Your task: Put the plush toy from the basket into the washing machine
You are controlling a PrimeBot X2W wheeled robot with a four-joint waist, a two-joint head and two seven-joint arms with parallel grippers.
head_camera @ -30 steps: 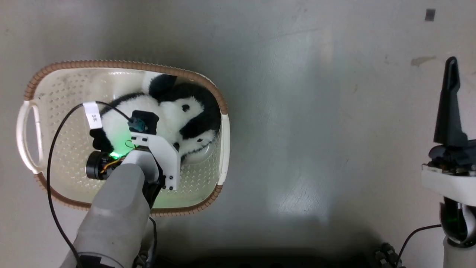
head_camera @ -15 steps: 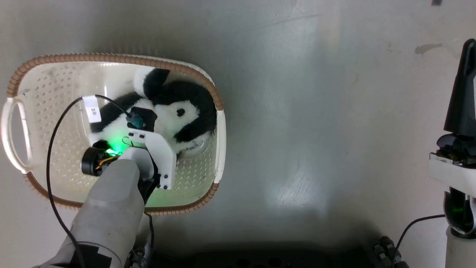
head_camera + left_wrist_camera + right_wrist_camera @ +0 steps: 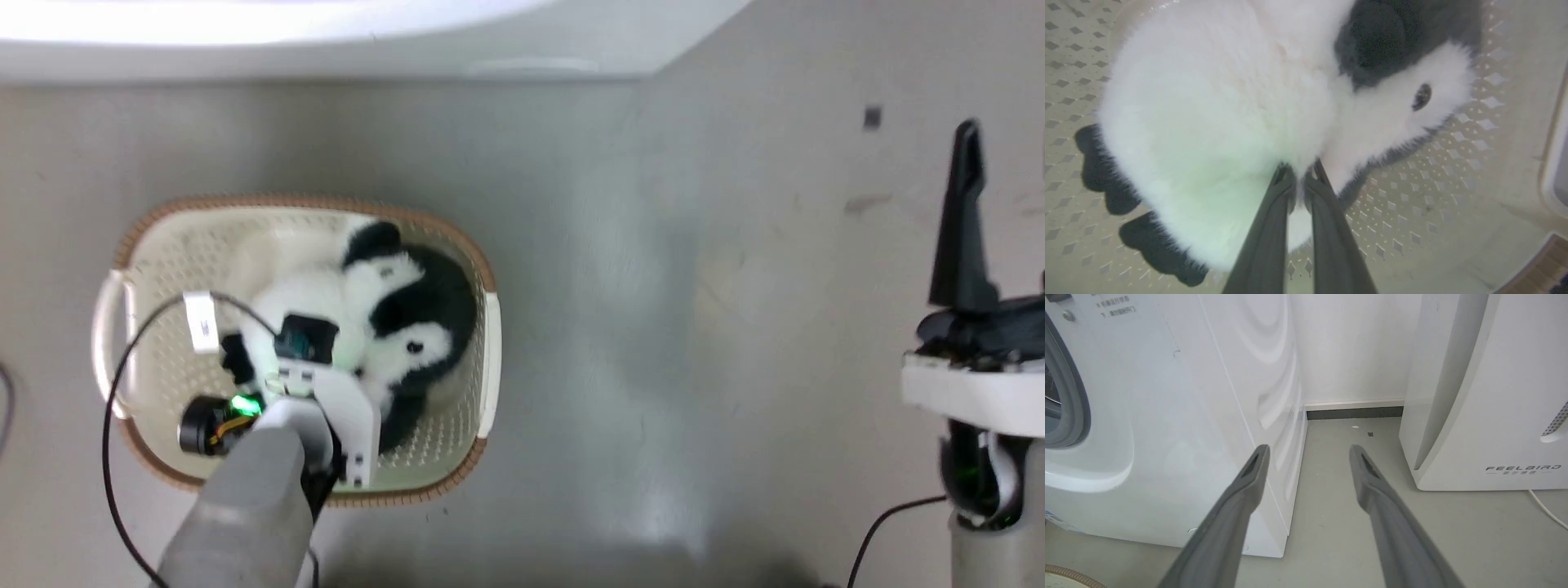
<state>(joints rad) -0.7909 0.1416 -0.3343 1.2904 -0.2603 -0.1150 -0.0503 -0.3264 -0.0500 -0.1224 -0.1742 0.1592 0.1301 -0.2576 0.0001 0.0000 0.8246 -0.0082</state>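
The cream basket (image 3: 304,201) with its brown rim stands on the floor at the left of the head view. In it lies the black-and-white plush toy (image 3: 384,314), head toward the right wall. My left arm reaches down into the basket. In the left wrist view my left gripper (image 3: 1300,179) is shut on the plush toy (image 3: 1208,106), pinching white fur on its body. My right gripper (image 3: 1308,451) hangs open and empty, off to the right, facing the gap between the washing machine (image 3: 1167,416) and the white appliance. The washing machine (image 3: 326,33) shows as a white band along the top.
A white FEELBIRD appliance (image 3: 1494,416) stands right of the washer, with a strip of grey floor (image 3: 1339,506) between them. Bare floor (image 3: 669,343) spreads between basket and right arm. A black cable (image 3: 110,457) loops from my left wrist over the basket.
The head camera has moved, bringing the washer's edge in at the top. The plush toy has turned in the basket, its face swinging toward the near side, with my left gripper on it.
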